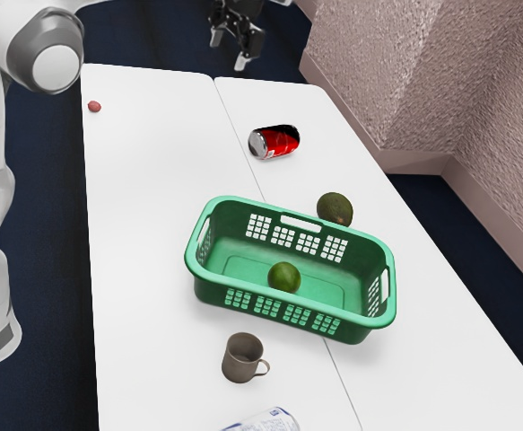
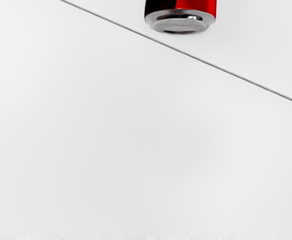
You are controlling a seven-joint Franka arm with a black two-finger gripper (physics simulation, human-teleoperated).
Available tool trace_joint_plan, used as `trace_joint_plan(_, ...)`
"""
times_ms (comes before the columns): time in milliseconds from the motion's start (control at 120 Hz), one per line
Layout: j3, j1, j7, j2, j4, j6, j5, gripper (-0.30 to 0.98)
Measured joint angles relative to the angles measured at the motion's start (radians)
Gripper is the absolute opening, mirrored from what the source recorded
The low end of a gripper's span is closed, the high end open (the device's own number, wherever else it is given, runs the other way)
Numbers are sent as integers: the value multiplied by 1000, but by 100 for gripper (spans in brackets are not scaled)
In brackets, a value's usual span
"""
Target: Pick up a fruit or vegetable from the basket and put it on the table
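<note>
I saw the gripper [image 1: 229, 52] well apart from the basket [image 1: 284, 297], fingers spread, empty; reaching seemed in hand, needing a swing above the green fruit [image 1: 284, 277] inside.

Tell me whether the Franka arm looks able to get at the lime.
Probably yes: its gripper is open, the green basket is open-topped, and nothing lies over the lime.
</note>
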Motion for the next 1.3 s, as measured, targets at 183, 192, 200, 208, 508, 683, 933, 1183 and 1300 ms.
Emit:
trace_joint_plan(183,-23,-45,18,-126,139,-7,-3,69)
trace_joint_plan(192,-29,-46,19,-135,147,-8,-3,69)
trace_joint_plan(200,-34,-46,20,-142,153,-8,-4,69)
trace_joint_plan(208,-39,-46,21,-147,156,-10,-4,69)
trace_joint_plan(508,-83,-163,39,-158,-14,-197,-5,69)
trace_joint_plan(683,-140,-94,1,-77,-7,-213,-73,69)
trace_joint_plan(933,-302,-352,-177,58,-36,2,-104,68)
trace_joint_plan(1183,-446,-179,-384,53,-104,79,-109,69)
trace_joint_plan(1300,-702,108,-453,99,-49,62,-106,69)
